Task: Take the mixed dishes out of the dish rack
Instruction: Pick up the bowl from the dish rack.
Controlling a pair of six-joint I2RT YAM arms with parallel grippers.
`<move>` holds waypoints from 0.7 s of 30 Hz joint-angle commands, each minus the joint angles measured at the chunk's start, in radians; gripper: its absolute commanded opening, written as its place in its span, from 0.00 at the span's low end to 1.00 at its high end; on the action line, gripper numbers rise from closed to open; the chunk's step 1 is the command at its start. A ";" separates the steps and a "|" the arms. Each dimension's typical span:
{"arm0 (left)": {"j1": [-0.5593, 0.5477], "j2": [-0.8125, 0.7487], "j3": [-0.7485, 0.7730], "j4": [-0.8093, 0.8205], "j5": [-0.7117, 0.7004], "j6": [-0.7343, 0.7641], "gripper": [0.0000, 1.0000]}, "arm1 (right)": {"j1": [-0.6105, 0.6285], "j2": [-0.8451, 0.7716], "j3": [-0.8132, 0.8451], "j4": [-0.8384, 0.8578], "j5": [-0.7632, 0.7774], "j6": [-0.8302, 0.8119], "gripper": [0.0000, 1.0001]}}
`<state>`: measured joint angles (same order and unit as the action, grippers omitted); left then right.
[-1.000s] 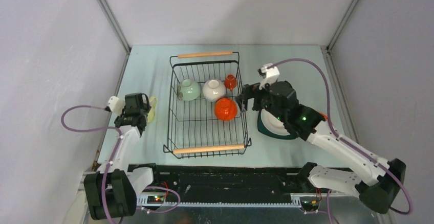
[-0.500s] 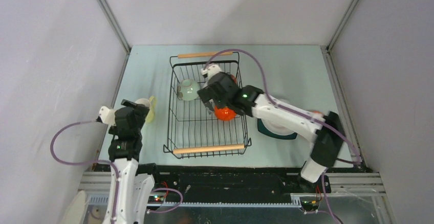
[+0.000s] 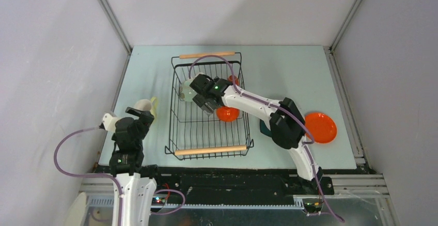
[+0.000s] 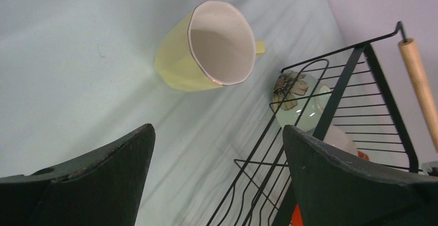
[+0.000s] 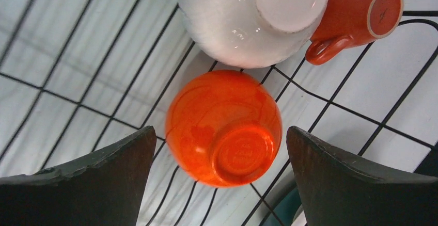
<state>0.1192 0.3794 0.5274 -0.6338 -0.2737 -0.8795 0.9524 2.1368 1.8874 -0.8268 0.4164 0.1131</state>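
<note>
**A:** Inside the rack (image 3: 210,150), toward its right side, the orange bowl (image 5: 224,128) sits upside down on the wires, foot ring up. Is that the one to take?

**B:** I'd judge so. The right end effector (image 5: 219,133) hangs over it, spread wide and holding nothing. One finger is on each side of the bowl, and as far as I can tell neither touches it.

**A:** How should it grip a glossy dome?

**B:** Come down low, so the pads close on the wall near the rim; higher up they would likely slide off. Watch that the tips don't snag the wires. Close gently and lift straight up before swinging right.

**A:** What's close by?

**B:** The white bowl (image 5: 248,14), also upside down, is just beyond it, perhaps touching. The cup (image 5: 356,14) stands upside down next to that, and the green bowl (image 3: 188,91) is further left.

**A:** Where should it go?

**B:** On the surface (image 3: 289,71) right of the rack, near the plate (image 3: 320,127). On the left, the left end effector (image 4: 218,130) is open and empty too, with the mug (image 4: 206,48) ahead of it.
</note>
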 commanded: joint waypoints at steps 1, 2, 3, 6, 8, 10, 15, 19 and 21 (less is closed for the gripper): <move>0.007 0.025 -0.005 0.011 0.035 0.035 1.00 | -0.011 0.068 0.079 -0.068 0.036 -0.079 0.99; 0.007 0.032 -0.004 0.014 0.038 0.037 1.00 | -0.016 0.084 0.086 -0.073 0.035 -0.082 0.99; 0.007 0.034 -0.005 0.016 0.039 0.038 1.00 | -0.024 0.089 0.091 -0.083 0.021 -0.082 1.00; 0.006 0.039 -0.009 0.020 0.032 0.038 1.00 | -0.038 0.092 0.081 -0.092 -0.035 -0.093 0.99; 0.006 0.037 -0.013 0.022 0.024 0.037 1.00 | -0.041 0.091 0.065 -0.095 -0.060 -0.108 0.99; 0.006 0.037 -0.014 0.022 0.021 0.036 1.00 | -0.042 0.096 0.053 -0.100 -0.086 -0.151 1.00; 0.006 0.037 -0.009 0.019 0.022 0.037 1.00 | -0.043 0.128 0.059 -0.133 -0.136 -0.196 0.99; 0.006 0.034 -0.004 0.014 0.024 0.037 1.00 | -0.053 0.149 0.077 -0.161 -0.168 -0.189 1.00; 0.006 0.031 0.001 0.010 0.025 0.037 1.00 | -0.056 0.150 0.079 -0.163 -0.149 -0.173 0.99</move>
<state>0.1192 0.4171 0.5190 -0.6388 -0.2543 -0.8635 0.9073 2.2436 1.9415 -0.9371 0.3183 -0.0631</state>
